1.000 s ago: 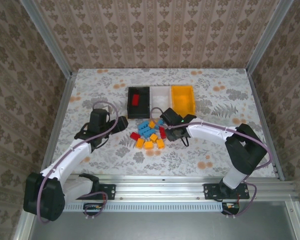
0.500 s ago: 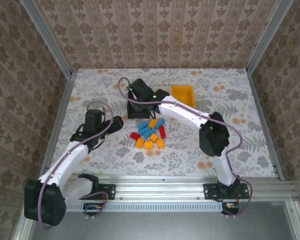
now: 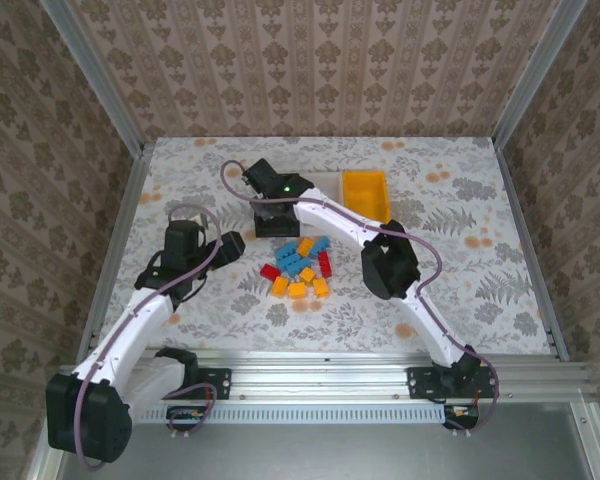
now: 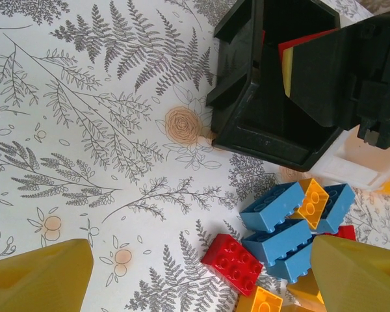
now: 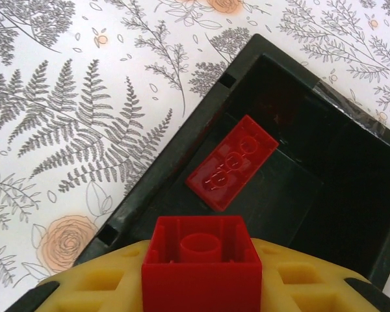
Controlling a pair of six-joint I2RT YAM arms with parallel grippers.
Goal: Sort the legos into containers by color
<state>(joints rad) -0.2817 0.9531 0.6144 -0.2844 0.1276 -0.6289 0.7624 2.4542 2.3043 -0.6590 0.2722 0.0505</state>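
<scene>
1. The right gripper (image 5: 198, 281) is clamped on a red brick (image 5: 198, 246), gripped on two opposite sides by the yellow fingers (image 5: 97, 289), with the brick's hollow underside facing the wrist camera.
2. Gripper and brick hang over the near-left part of the black bin (image 5: 188, 156). A second, flat red brick (image 5: 232, 162) lies on the bin's floor, hollow underside up and set at a diagonal.
3. From above, the right arm (image 3: 390, 265) rises from its base at the near right edge and bends at a raised elbow. Its forearm then stretches left and away across the white bin (image 3: 325, 178), so the wrist sits over the black bin.
4. The orange-yellow bin (image 3: 365, 195) stands at the right end of the row of three and is uncovered.
5. The left gripper (image 4: 195, 276) is spread wide, one yellow fingertip at each lower corner of its wrist view, with nothing held between them.
6. It points toward the pile of legos (image 3: 300, 268), sitting just left of it. A red brick (image 4: 234, 263) and several blue bricks (image 4: 279, 224) lie ahead of the fingers, with an orange one (image 4: 310, 203) on top. The fingertips do not touch the table (image 3: 460, 260).
7. The left arm (image 3: 140, 310) runs from its base at the near left corner diagonally up and away, then turns at the wrist so the gripper faces right.
8. The loose bricks lie together on the table just in front of the bins, between the two arms.
</scene>
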